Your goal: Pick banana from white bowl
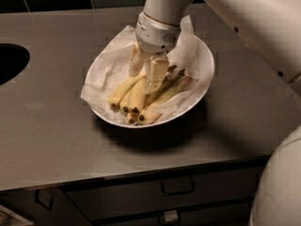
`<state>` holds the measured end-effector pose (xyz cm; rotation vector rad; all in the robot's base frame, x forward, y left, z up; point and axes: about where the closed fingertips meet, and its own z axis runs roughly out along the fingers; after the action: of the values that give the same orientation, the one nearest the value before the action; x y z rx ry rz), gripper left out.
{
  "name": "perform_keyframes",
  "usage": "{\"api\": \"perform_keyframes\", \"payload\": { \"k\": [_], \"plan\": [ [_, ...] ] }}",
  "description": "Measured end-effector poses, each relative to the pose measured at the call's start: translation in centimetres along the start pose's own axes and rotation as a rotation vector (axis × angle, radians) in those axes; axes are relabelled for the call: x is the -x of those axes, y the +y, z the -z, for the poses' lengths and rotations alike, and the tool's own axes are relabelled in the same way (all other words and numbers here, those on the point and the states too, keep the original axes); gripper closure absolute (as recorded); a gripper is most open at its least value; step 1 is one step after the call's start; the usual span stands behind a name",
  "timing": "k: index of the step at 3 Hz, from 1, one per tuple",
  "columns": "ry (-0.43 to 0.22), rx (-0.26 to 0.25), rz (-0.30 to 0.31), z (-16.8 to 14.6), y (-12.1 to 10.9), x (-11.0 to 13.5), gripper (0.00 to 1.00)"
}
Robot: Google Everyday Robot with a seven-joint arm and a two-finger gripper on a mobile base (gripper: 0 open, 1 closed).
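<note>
The gripper (146, 70) hangs over the white bowl (207, 74), fingers (157, 72) apparently spread, grasping nothing. The banana (137, 95) lies toward the bowl's 7 o'clock among slimmer bananas (169, 91); closing could pinch a neighbour or the paper lining (106, 69) instead.

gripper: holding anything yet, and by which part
cannot tell: the gripper sits low in the white bowl over the banana's far half, but no clear hold shows
</note>
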<state>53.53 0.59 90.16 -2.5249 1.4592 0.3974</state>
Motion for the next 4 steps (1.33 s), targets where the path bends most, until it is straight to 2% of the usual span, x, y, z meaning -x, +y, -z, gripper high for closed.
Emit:
{"api": "perform_keyframes", "payload": {
  "k": [3, 4],
  "plan": [
    [-0.005, 0.032, 0.006, -0.9, 0.25, -0.08, 0.49],
    [-0.006, 0.035, 0.007, -1.02, 0.22, -0.07, 0.67]
  ]
}}
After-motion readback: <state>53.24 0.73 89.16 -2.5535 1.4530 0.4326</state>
